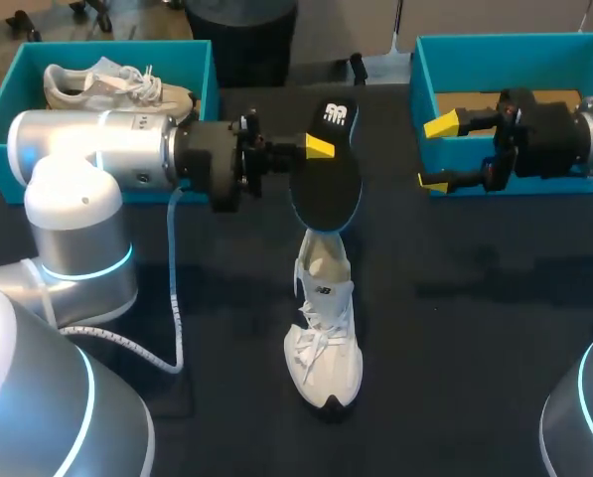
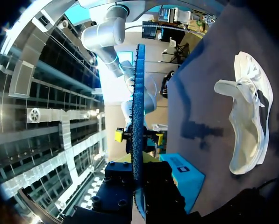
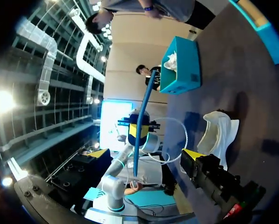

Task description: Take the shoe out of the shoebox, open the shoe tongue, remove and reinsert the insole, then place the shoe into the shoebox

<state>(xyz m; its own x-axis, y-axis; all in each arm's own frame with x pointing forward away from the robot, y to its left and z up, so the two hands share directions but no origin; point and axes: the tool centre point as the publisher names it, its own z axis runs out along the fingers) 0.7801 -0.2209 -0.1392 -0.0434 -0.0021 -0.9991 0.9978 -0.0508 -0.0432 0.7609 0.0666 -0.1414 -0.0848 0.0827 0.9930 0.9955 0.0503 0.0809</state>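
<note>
Here the left gripper [image 1: 311, 159] clamped the insole [image 1: 326, 174] above the shoe [image 1: 326, 338], presumably staged for reinsertion; the right gripper [image 1: 437, 154] hung released, well apart.

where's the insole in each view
Head view: the insole is mid-table, held by the left gripper, near the white shoe heel.
Left wrist view: an edge-on blue strip rising from the left gripper, with the shoe beside it.
Right wrist view: a thin blue strip ahead, beside the shoe.
Shared landmark: the white shoe.
</note>
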